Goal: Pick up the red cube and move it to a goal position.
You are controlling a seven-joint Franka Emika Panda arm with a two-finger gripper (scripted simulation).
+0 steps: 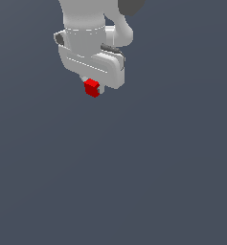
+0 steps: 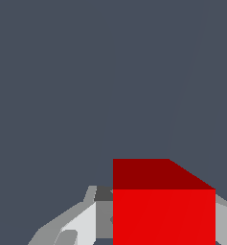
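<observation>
The red cube is small and plain and sits just under the white hand of the arm, near the top of the exterior view. My gripper is shut on the red cube, with a light grey fingertip showing on each side of it. In the wrist view the red cube fills the space between the two grey fingers, one pad pressed to each side face. Whether the cube touches the floor below cannot be told.
The white arm body fills the upper part of the exterior view. Around it lies a flat, uniform dark grey-blue floor with no other objects showing.
</observation>
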